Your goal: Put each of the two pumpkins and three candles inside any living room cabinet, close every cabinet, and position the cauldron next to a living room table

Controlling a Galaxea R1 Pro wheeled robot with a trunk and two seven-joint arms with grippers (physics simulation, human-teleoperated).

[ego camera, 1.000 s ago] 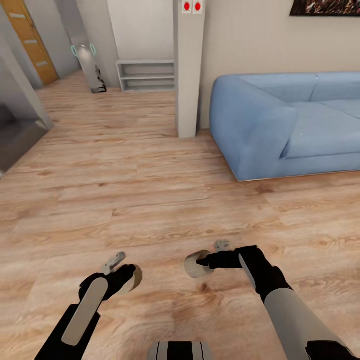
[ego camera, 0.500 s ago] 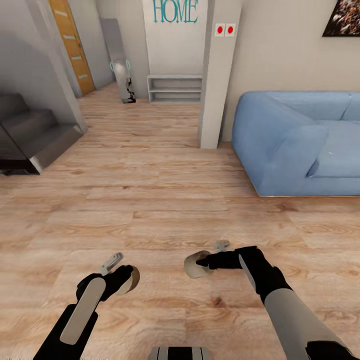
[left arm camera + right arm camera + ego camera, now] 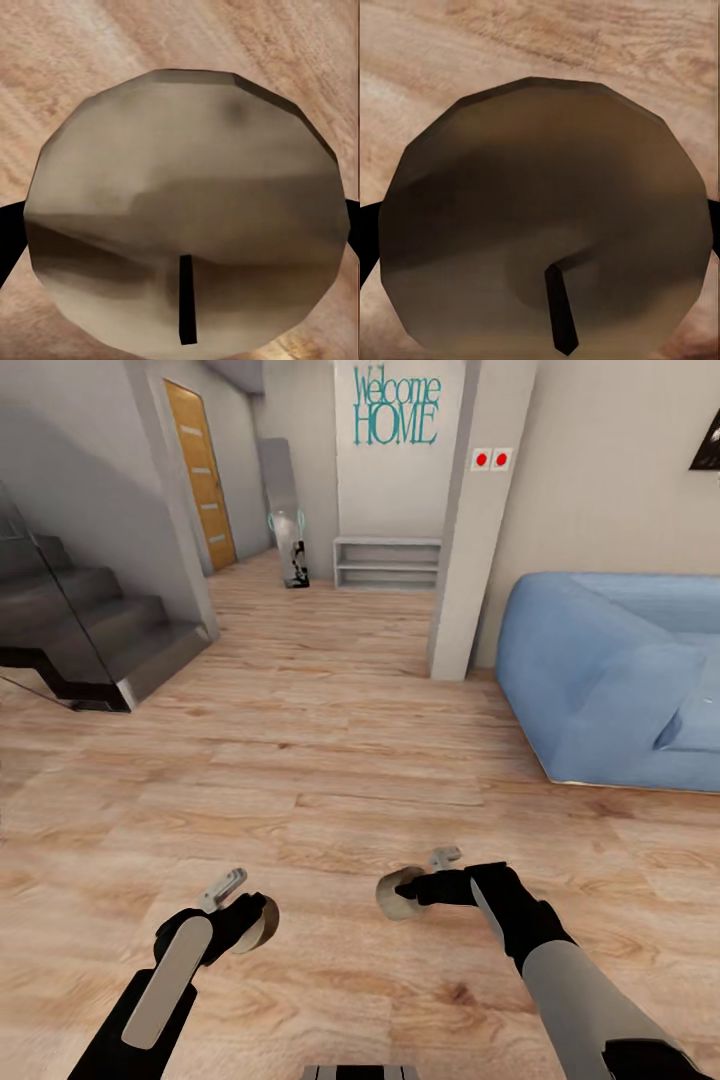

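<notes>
We are in a home's living area: blue sofa (image 3: 620, 680), wooden floor (image 3: 330, 760), staircase (image 3: 90, 630), orange door (image 3: 202, 475) and "Welcome HOME" wall lettering (image 3: 397, 410).

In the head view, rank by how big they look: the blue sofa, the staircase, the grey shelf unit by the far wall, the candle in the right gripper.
1. Blue sofa and staircase: both cut off by the frame, too close to rank.
2. Grey shelf unit, though it stands far off.
3. Candle in the right gripper.

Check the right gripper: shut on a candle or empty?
Shut on a candle: the right gripper clasps it, wick end facing the wrist camera.
</notes>
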